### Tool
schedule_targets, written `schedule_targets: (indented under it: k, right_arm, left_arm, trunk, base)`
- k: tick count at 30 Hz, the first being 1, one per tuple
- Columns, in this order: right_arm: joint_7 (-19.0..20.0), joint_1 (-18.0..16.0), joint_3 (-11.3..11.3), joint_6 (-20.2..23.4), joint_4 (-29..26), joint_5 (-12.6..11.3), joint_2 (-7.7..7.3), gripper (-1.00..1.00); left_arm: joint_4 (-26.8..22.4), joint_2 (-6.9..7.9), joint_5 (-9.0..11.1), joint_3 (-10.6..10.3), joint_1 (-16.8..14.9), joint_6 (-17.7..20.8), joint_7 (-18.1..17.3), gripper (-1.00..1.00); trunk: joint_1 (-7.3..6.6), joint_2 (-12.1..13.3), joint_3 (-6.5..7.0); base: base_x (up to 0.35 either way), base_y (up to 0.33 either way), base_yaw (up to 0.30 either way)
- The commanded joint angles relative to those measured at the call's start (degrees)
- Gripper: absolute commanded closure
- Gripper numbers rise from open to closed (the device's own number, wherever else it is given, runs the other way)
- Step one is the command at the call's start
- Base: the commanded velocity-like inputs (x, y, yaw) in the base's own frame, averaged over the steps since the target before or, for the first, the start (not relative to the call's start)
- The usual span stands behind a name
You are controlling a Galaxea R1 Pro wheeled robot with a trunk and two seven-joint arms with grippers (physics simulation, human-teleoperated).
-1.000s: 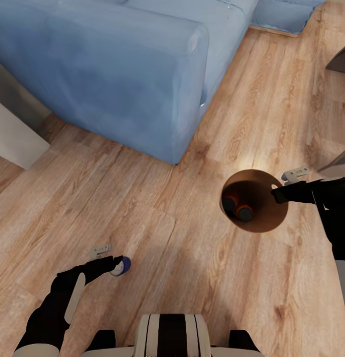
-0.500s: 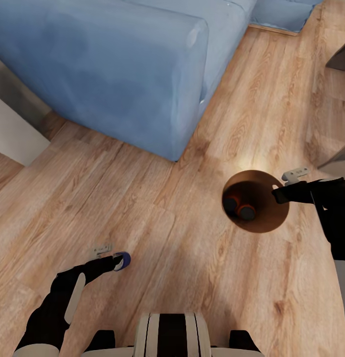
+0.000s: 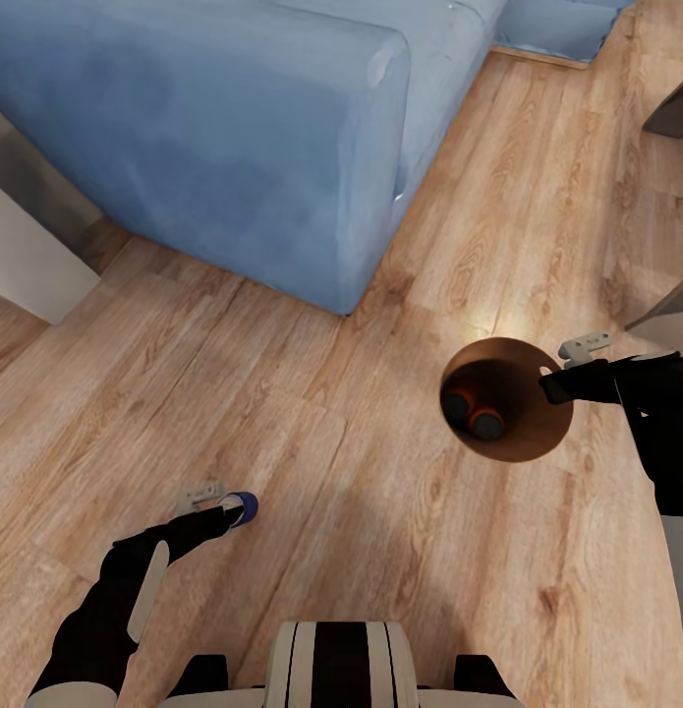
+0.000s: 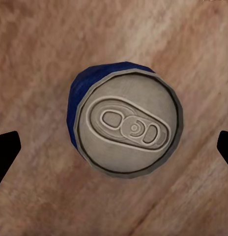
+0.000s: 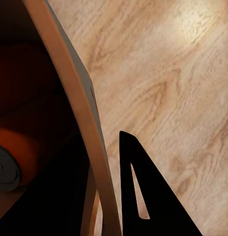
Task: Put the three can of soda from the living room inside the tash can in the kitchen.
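Across the top of the head view sits a light-blue sofa on a wood floor. Lower right, the bin is being held, with two orange cans lying inside; the right gripper pinches its rim. Lower left, the left gripper hangs over the blue can, which stands upright on the floor, well apart from the bin. Its jaws are spread wide either side of the can, not touching.
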Motion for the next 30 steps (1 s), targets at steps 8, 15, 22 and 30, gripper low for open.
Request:
schedule_targets:
  k: [8, 15, 22, 30]
  right_arm:
    - [0.3, 0.0, 0.1, 0.2, 0.0, -0.7, 0.01, 1.00]
    - [0.3, 0.0, 0.1, 0.2, 0.0, -0.8, 0.01, 1.00]
    - [0.3, 0.4, 0.1, 0.2, 0.0, -0.8, 0.01, 1.00]
    - [0.3, 0.5, 0.1, 0.2, 0.0, -0.8, 0.01, 1.00]
  left_arm:
    - [0.0, 0.00, 0.0, 0.0, 0.0, 0.0, 0.0, -1.00]
    - [-0.1, -0.03, 0.0, 0.0, 0.0, 0.0, 0.0, -1.00]
    - [-0.1, -0.04, 0.0, 0.0, 0.0, 0.0, -0.1, -1.00]
    - [-0.1, 0.03, 0.1, 0.0, 0.0, 0.0, -0.2, -1.00]
  trunk:
    - [-0.01, 0.0, 0.00]
    - [-0.01, 0.0, 0.00]
    - [0.65, -1.2, -0.53]
    - [1.75, -3.2, -1.43]
  base:
    - [0.076, -0.053, 0.000]
    - [0.015, -0.011, 0.000]
    - [0.001, -0.001, 0.000]
    - [0.000, 0.000, 0.000]
